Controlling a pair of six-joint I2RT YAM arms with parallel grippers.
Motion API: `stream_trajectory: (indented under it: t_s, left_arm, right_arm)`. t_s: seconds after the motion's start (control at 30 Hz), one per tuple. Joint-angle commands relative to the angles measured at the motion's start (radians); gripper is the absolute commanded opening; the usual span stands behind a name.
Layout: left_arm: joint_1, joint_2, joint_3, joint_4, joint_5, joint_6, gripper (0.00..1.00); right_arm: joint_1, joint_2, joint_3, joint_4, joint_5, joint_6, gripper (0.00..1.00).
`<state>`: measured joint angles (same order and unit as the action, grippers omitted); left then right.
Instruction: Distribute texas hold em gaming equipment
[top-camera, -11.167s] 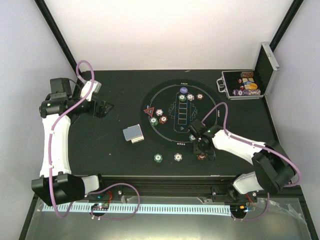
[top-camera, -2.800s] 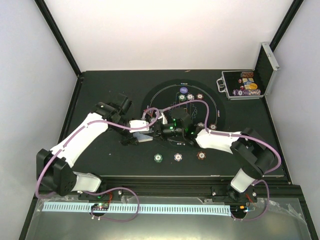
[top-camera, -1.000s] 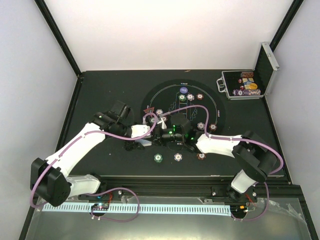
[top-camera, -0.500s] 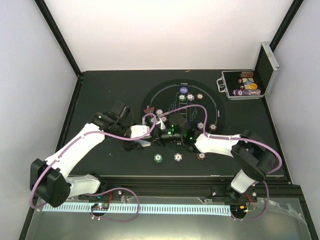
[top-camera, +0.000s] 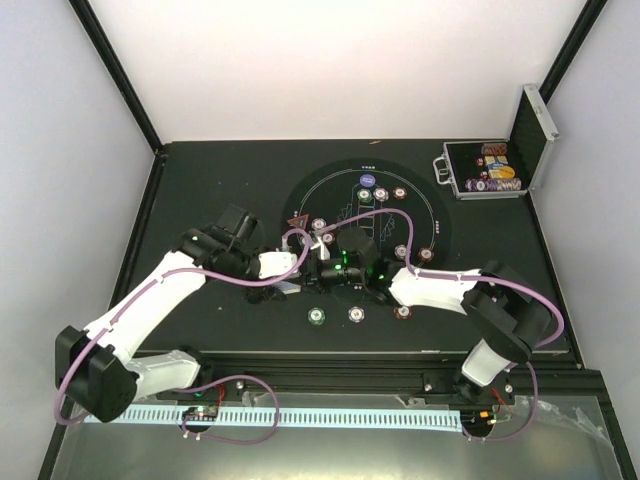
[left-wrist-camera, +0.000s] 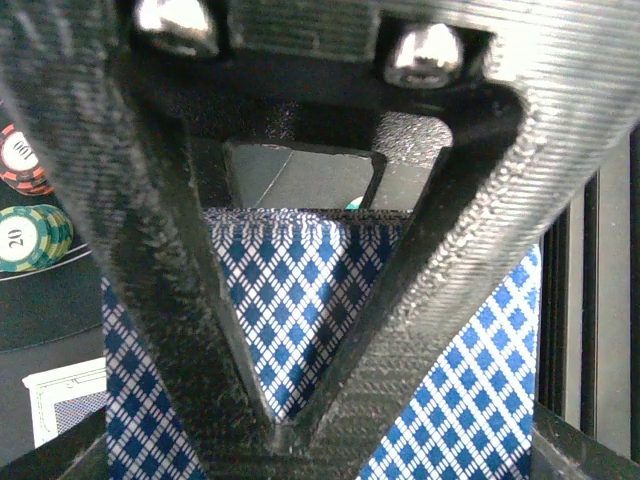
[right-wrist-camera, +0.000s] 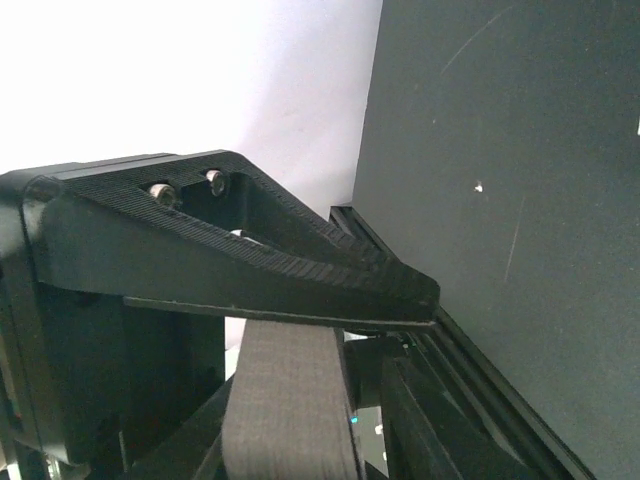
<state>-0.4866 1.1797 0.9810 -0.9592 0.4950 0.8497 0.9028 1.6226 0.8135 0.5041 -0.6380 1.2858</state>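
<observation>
Chips (top-camera: 318, 316) set out on counter; playing cards (left-wrist-camera: 300, 290) seemingly mostly undealt, clenched in left end effector (top-camera: 293, 277); right end effector (top-camera: 322, 272) adjoining, grip indeterminable.

Black table (top-camera: 215, 185), round mat (top-camera: 335, 190), chips (top-camera: 318, 316), case (top-camera: 490, 194)

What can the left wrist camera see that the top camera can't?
Only the left wrist view shows the blue-and-white diamond pattern on the playing cards pinched in the left gripper, and the 20 on a round green chip. Only the top view shows the white right arm, the open silver-edged case and the red triangle. Both show round chips on the black table.
</observation>
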Motion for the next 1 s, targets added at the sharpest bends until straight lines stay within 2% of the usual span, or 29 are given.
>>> stream_trajectory:
  t_s: [0.0, 0.1, 0.27, 0.47, 0.6, 0.77, 0.83, 0.9, 0.93, 0.97]
  left_arm:
    - [-0.009, -0.034, 0.003, 0.021, 0.025, 0.009, 0.02]
    - [-0.008, -0.04, -0.009, 0.03, 0.001, 0.019, 0.02]
    - [-0.008, -0.049, -0.036, 0.056, -0.027, 0.044, 0.02]
    - [-0.008, -0.051, -0.042, 0.067, -0.036, 0.045, 0.02]
    - [-0.008, -0.05, -0.041, 0.072, -0.045, 0.039, 0.02]
    - [-0.009, -0.048, -0.039, 0.079, -0.041, 0.032, 0.01]
    - [-0.009, -0.048, -0.031, 0.069, -0.028, 0.032, 0.06]
    - [-0.008, -0.044, -0.016, 0.044, -0.007, 0.032, 0.16]
    - [-0.009, -0.042, -0.006, 0.023, 0.008, 0.032, 0.26]
    - [-0.009, -0.041, 0.001, 0.008, 0.018, 0.033, 0.44]
  right_arm:
    - [-0.002, 0.002, 0.015, -0.048, -0.015, -0.027, 0.36]
    - [-0.011, -0.017, 0.022, -0.081, -0.032, -0.054, 0.45]
    - [-0.014, -0.033, 0.066, -0.148, -0.088, -0.106, 0.51]
    - [-0.014, -0.023, 0.098, -0.15, -0.145, -0.11, 0.52]
    - [-0.014, -0.023, 0.078, -0.099, -0.159, -0.076, 0.41]
    - [-0.013, -0.025, 0.054, -0.077, -0.15, -0.063, 0.16]
    - [-0.013, -0.023, 0.052, -0.098, -0.134, -0.069, 0.06]
    - [-0.014, -0.021, 0.055, -0.129, -0.119, -0.086, 0.01]
    - [-0.014, -0.02, 0.056, -0.136, -0.113, -0.093, 0.01]
    - [-0.013, -0.018, 0.052, -0.137, -0.111, -0.093, 0.01]
